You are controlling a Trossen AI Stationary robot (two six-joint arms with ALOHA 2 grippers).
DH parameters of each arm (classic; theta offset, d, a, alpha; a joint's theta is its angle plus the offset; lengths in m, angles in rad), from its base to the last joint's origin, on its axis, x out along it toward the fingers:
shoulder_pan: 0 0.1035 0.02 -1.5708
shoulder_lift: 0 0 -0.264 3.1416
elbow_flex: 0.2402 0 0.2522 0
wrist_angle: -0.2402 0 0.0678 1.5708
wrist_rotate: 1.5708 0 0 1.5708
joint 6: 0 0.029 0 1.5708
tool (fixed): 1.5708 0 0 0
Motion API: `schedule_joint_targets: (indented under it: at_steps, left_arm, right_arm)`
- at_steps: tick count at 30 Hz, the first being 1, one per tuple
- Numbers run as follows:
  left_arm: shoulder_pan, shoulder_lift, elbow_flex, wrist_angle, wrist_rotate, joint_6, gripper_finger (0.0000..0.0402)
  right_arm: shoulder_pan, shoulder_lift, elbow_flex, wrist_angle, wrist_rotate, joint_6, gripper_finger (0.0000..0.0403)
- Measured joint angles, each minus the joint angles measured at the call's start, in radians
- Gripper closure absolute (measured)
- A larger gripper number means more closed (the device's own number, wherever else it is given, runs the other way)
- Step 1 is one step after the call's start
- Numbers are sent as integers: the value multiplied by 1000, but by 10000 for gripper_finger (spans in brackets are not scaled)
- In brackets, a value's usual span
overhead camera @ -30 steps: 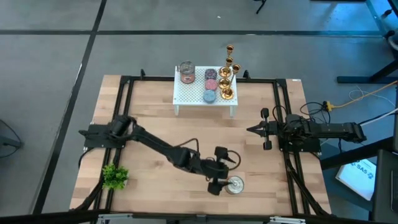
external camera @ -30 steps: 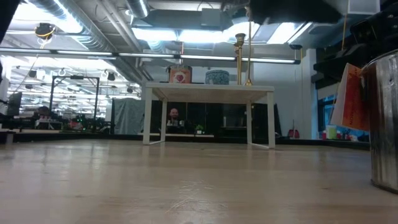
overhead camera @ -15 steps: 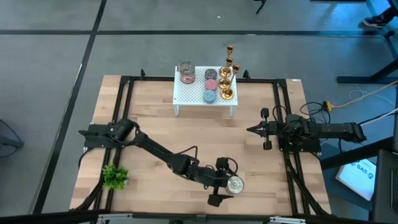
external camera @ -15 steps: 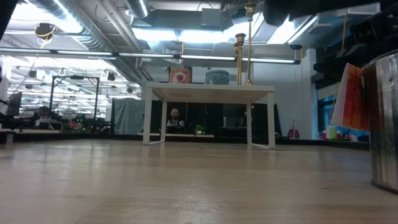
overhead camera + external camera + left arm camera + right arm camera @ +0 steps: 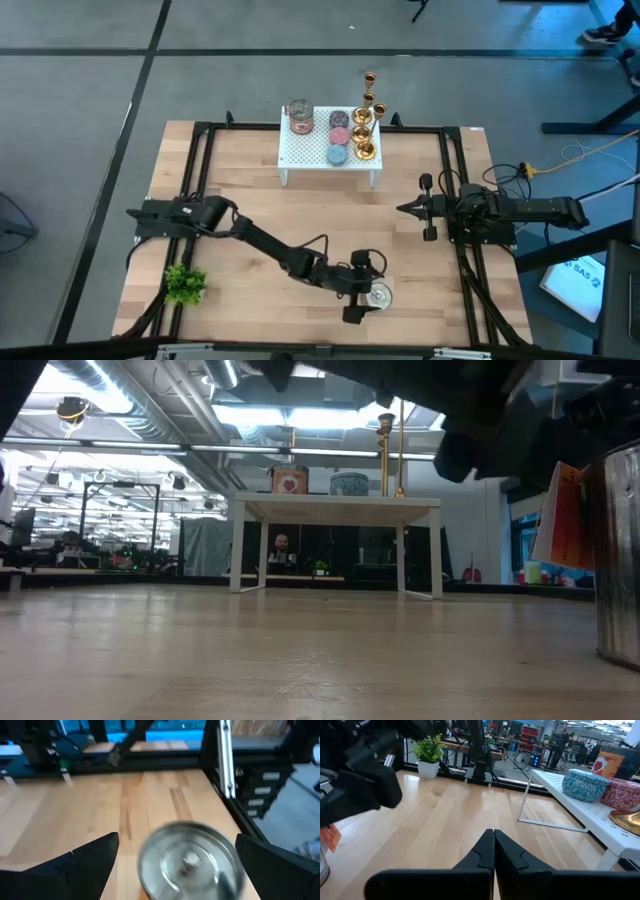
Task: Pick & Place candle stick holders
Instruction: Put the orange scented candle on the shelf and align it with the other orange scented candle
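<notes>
Shifting since earlier, left claw straddles the silver tin, fingers apart.

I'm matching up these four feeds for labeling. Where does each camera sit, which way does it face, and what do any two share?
High: overhead, straight down on both arms and the white shelf.
Low: at tabletop height, level across to the shelf; a dark arm overhead.
Left wrist: behind the open left pincer, over a silver tin.
Right wrist: behind the shut right pincer, facing the shelf.
Shared: high and left wrist both show the tin.

Left tool spread wide; right tool closed.
</notes>
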Motion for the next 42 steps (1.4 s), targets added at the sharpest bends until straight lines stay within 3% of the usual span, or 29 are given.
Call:
schedule_joint_targets:
  at_steps: [9, 23, 33, 42]
  left_arm:
    - [6, 50, 0, 62, 17, -71, 1]
    - [8, 44, 0, 155, 194, -208, 1]
    - [-18, 42, 0, 183, 153, 54, 1]
    - [-44, 44, 0, 167, 84, 135, 1]
  right_arm:
    - [0, 0, 0, 0, 0, 0, 402]
    - [0, 0, 0, 0, 0, 0, 402]
    - [0, 0, 0, 0, 0, 0, 402]
    - [0, 0, 0, 0, 0, 0, 402]
